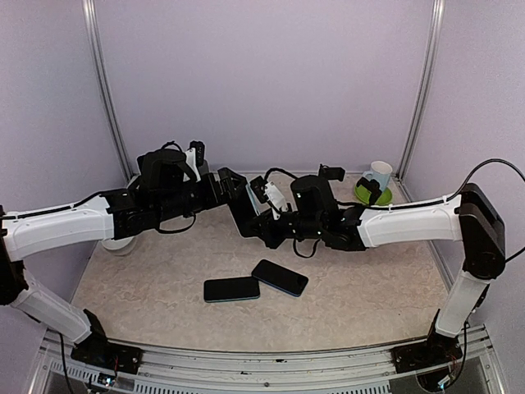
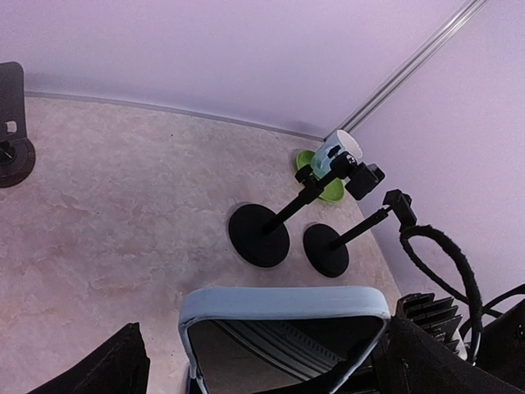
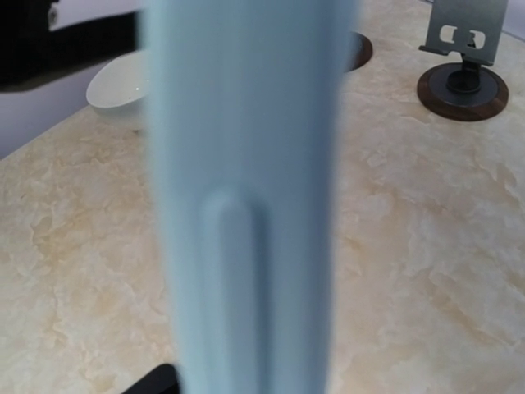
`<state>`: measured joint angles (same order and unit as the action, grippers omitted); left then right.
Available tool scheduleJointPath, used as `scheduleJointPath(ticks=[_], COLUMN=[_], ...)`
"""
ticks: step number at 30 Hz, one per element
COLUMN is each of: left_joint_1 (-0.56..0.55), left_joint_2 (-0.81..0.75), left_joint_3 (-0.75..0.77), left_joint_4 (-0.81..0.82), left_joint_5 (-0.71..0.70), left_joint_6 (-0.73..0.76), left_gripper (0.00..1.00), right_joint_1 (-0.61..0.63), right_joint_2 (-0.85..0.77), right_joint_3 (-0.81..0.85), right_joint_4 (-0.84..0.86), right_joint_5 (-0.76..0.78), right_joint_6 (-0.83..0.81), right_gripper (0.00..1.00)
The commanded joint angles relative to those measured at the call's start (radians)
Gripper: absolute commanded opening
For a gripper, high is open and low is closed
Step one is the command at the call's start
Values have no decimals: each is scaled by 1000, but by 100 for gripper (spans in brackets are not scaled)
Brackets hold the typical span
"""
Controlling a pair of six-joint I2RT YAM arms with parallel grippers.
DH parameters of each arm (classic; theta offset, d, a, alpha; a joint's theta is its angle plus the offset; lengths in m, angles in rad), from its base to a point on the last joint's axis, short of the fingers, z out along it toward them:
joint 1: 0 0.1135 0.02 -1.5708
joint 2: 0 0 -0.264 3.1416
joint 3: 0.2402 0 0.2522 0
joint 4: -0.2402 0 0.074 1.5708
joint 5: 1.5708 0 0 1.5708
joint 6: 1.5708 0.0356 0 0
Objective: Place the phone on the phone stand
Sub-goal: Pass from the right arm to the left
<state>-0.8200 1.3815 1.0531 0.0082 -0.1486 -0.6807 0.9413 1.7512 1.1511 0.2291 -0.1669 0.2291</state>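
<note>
Nearest the arm bases, two spare phones [image 1: 231,289] lie flat and just beside each other on the counter [image 1: 369,287], and neither arm touches them. Above and beyond them the two arms meet in mid-air over the middle of the counter. The right fingers [image 1: 267,220] are clamped shut on the held phone [image 1: 240,205], which is raised and steeply tilted. The left fingers [image 2: 98,369] are spread wide on either side of it. The left wrist view shows the phone's pale blue short end [image 2: 283,302] spanning the gap between those open fingers, its long axis running away from the camera. Whether either finger touches it cannot be told. The right wrist view shows only the phone's blurred side edge, running up and down the picture. Past it are a white bowl [image 3: 119,82] and, farther off, the phone stand [image 3: 462,49], a grey plate on a round dark base. The overhead view hides that stand behind the arms. The left wrist view catches it at its left margin [image 2: 12,123], well apart from the phone. The stand probably sits closer to the left arm. At the far right corner stands a mug [image 1: 378,175].
</note>
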Motion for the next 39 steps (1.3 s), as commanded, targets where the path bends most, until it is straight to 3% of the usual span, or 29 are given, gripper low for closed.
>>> scheduleJointPath(ticks=[1, 11, 19, 25, 28, 31, 33, 35, 39], left_joint_1=[4, 5, 12, 12, 14, 22, 31, 42, 87], left_joint_2=[11, 27, 13, 20, 16, 2, -8, -13, -11], left_joint_3=[30, 29, 22, 20, 15, 14, 18, 24, 39], left_joint_4=[32, 39, 33, 31, 31, 21, 7, -10, -47], left_joint_5=[21, 35, 26, 29, 14, -10, -34, -62, -89], left_joint_6=[1, -10, -13, -23, -22, -12, 6, 29, 68], left_gripper=[99, 98, 75, 67, 65, 64, 65, 65, 66], right_joint_1=[21, 32, 37, 46, 46, 46, 44, 43, 33], right_joint_2=[-45, -39, -35, -24, -15, -9, -7, -8, -16], right_joint_3=[36, 47, 49, 62, 68, 72, 75, 72, 64], right_joint_4=[69, 61, 55, 40, 26, 23, 17, 10, -11], right_joint_5=[-18, -17, -4, 17, 17, 19, 21, 30, 47], right_joint_6=[-5, -14, -20, -30, -33, -33, -32, -31, -39], right_gripper=[0, 0, 0, 2, 21, 55, 72, 85, 97])
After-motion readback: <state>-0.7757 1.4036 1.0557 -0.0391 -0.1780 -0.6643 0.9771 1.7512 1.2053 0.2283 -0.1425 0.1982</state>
